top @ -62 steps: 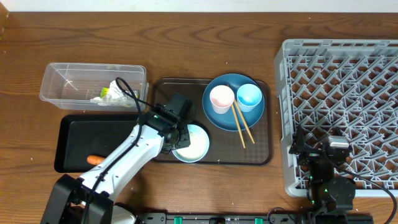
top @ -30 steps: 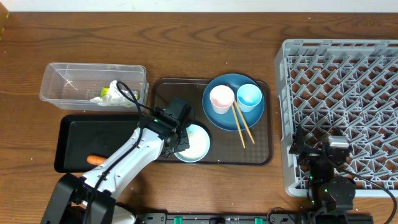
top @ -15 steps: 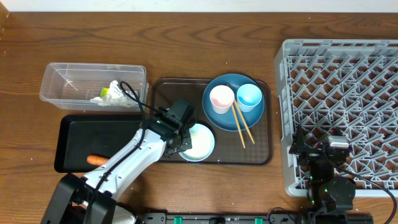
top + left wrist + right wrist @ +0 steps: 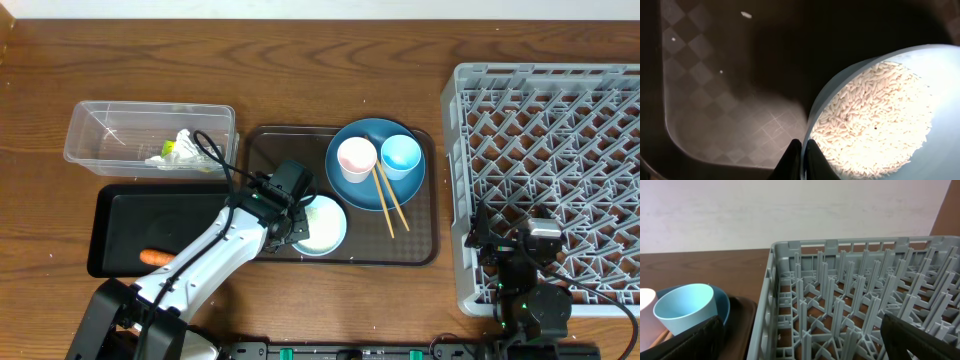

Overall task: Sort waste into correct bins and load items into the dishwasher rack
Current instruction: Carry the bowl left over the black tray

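**Operator:** Left gripper point(image 4: 801, 150), status?

**Tech:** Clenched. Pinched on the rim of the bowl point(image 4: 344, 226), at its left edge in the overhead view. Gripped by the rim only, with the fingers clear of the contents.

**Operator:** Bowl contents and location?

**Tech:** Loaded with rice point(image 4: 875, 115) (plus a few stray grains point(image 4: 746, 15) loose on the tray floor beside it). Located on the tray point(image 4: 268, 150), near-left section, just beside the plate point(image 4: 352, 195). Cannot tell whether lifted or resting.

**Operator:** Plate load?

**Tech:** Pink cup point(image 4: 357, 158) and blue cup point(image 4: 401, 155), upright, mouths up, side by side. Chopsticks point(image 4: 388, 200) laid at a slant, starting between the cups and running over the near rim of the plate onto the tray.

**Operator:** Right gripper point(image 4: 801, 322), status?

**Tech:** Released. Spread wide, with nothing between the fingers point(image 4: 690, 335). Positioned over the near-left corner of the rack point(image 4: 560, 150), well apart from the tray items.

**Operator:** Bins?

**Tech:** Tub point(image 4: 110, 135) at far left, holding the wrapper point(image 4: 170, 152) and tissue point(image 4: 186, 140) bunched together at its right end. Black tray point(image 4: 150, 215) directly in front of the tub and just left of the tray, holding the carrot point(image 4: 154, 257) against its near edge
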You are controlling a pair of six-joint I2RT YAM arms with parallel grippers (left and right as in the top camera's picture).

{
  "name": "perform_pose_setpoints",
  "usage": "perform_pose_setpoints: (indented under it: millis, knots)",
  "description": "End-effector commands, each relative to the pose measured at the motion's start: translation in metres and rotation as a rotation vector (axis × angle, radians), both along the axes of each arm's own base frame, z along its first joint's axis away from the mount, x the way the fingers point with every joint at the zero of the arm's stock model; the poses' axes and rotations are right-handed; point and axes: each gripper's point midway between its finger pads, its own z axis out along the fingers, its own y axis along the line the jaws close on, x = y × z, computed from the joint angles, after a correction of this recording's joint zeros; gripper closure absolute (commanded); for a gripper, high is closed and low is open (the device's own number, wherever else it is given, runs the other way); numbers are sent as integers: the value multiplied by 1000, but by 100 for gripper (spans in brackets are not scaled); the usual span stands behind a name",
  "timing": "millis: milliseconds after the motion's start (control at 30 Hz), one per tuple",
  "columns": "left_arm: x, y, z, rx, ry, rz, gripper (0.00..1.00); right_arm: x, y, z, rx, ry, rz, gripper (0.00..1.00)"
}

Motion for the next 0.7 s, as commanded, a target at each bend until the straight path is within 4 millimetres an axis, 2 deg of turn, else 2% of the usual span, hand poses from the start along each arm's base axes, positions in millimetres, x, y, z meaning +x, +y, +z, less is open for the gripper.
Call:
perform_pose_setpoints:
  millis: [0,367,667]
  knots:
    - [1,2,-3,11,-2,10,94,0,0,-2,6,4,-1,1]
    - [11,3,27,-38,-99,35,94,0,0,-2,6,4,-1,1]
    - [9,23,60,-23,-197,76,94,0,0,-2,6,4,-1,1]
